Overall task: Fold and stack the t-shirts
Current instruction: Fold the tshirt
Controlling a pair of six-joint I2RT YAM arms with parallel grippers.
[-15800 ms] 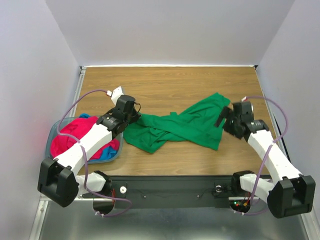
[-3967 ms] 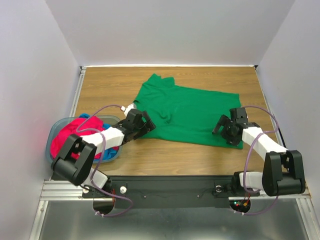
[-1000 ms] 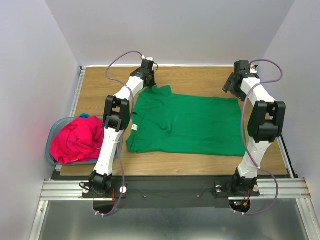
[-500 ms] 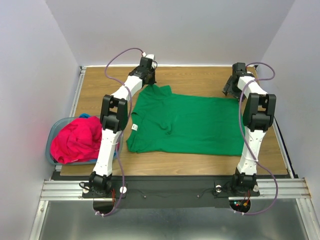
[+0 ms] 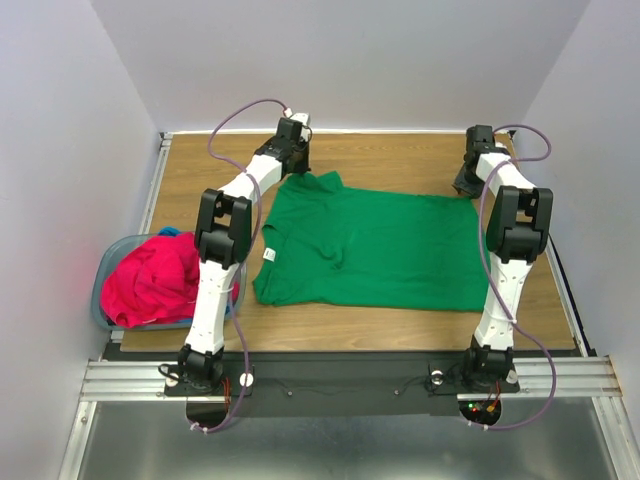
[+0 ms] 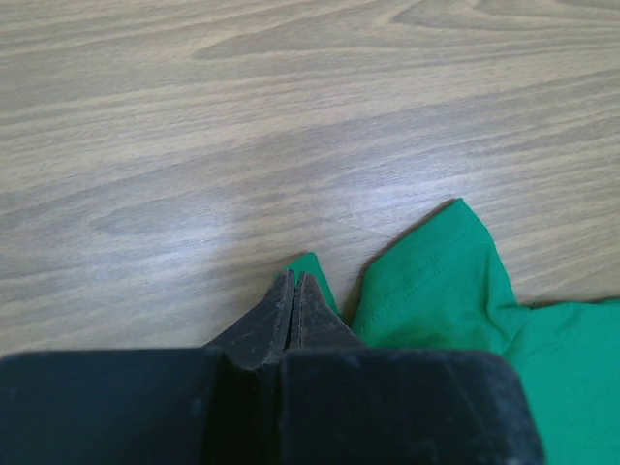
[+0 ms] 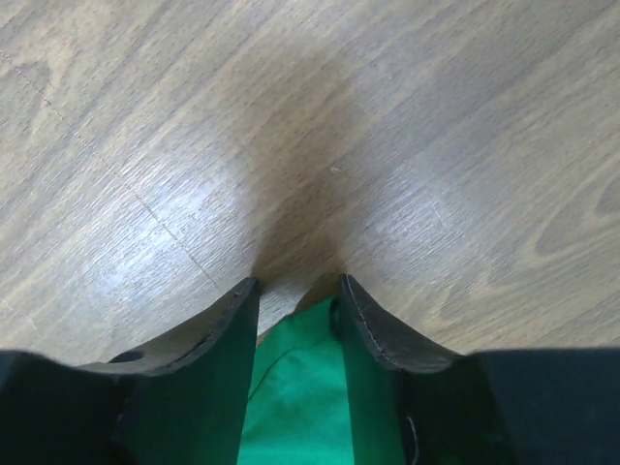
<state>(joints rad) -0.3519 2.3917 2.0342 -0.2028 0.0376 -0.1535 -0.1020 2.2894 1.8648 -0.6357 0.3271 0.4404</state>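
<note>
The kelly green t-shirt point(image 5: 370, 245) lies spread flat on the wooden table. My left gripper point(image 5: 296, 168) is at its far left sleeve. In the left wrist view this gripper point(image 6: 294, 276) is shut, and a tip of the green t-shirt point(image 6: 320, 276) pokes out from its fingers. My right gripper point(image 5: 468, 186) is at the shirt's far right corner. There the right gripper point(image 7: 297, 283) stands part open, low on the wood, with the corner of the green t-shirt point(image 7: 295, 387) between its jaws. The pink-red t-shirt point(image 5: 155, 280) is heaped in the basket, with a bit of the blue t-shirt point(image 5: 170, 231) showing behind it.
The grey-blue basket point(image 5: 103, 268) stands at the table's left edge, near the left arm's base. White walls close in the back and both sides. Bare wood lies beyond the shirt at the far edge and in a strip in front of it.
My right gripper has dropped onto the shirt's far right corner and its jaws have narrowed around the cloth. My left gripper has stayed shut at the far left sleeve.
</note>
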